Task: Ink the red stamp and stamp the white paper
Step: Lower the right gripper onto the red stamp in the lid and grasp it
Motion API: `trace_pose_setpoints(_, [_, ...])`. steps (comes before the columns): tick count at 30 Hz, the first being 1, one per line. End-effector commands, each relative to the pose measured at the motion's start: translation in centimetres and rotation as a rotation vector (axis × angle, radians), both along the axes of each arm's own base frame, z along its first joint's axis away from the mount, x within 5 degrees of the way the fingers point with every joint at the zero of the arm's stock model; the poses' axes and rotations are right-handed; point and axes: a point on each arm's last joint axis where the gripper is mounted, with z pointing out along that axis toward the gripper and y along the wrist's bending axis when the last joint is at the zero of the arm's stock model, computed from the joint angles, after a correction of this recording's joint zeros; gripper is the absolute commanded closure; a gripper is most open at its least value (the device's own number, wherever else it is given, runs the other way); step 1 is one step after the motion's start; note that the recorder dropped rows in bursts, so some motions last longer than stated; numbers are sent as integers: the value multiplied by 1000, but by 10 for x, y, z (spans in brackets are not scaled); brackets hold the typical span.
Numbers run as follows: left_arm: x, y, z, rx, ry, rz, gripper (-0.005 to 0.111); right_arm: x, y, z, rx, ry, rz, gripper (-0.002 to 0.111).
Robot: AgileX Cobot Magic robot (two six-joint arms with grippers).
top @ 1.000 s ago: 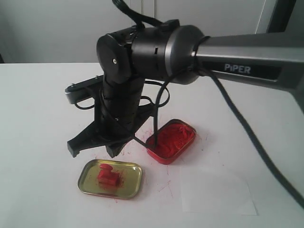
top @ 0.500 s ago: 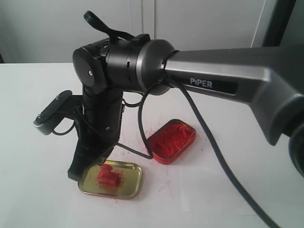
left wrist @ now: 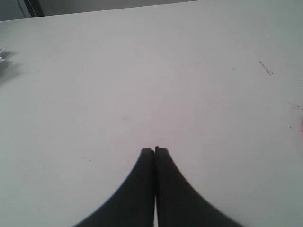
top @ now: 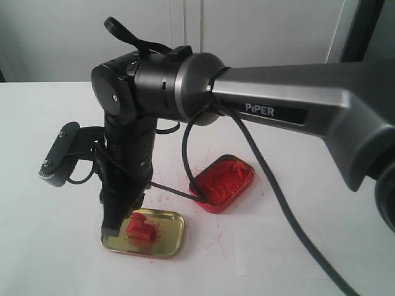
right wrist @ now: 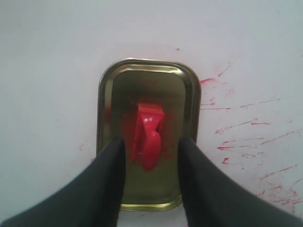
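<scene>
Inside the gold tin lid (top: pixel 175 223) sits the red stamp (top: pixel 139 229). It stands upright on the lid's floor, with red smudges around it. The lid rests flat on the white table (top: pixel 37 123), close to the front edge of the exterior view.

The right gripper (right wrist: pixel 152 144) hangs just over the lid. Its two black fingers (right wrist: pixel 113 175) are spread wide, one on each side of the stamp. In the right wrist view there is a gap between each finger and the stamp, so nothing is pinched. The big black arm (top: pixel 160 86) reaches in from the right and bends down to the lid. A small black camera (top: pixel 58 154) sticks out from its side, and a black cable (top: pixel 278 203) loops down from it.

Just behind the lid and to its right is the red tin (top: pixel 223 184), full of red ink paste. Thin red streaks (right wrist: pixel 246 127) mark the table around both tins.

The white paper (top: pixel 262 250) lies in front of the red tin, but it is faint against the table and hard to make out.

The left gripper (left wrist: pixel 155 150) is over a bare part of the table. Its jaws are pressed together and hold nothing.
</scene>
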Motion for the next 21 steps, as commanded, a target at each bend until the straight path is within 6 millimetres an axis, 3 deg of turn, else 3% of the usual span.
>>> trace_pose_setpoints(1, [0,0,-1,-9,1,-2,107,0,-1,0,-13,-20,39,71])
trace_pose_setpoints(14, [0,0,-1,-9,1,-2,107,-1,-3,-17,-26,-14,33,71])
trace_pose_setpoints(21, [0,0,-1,-9,1,-2,107,3,0,-39,-58,21,-20,71])
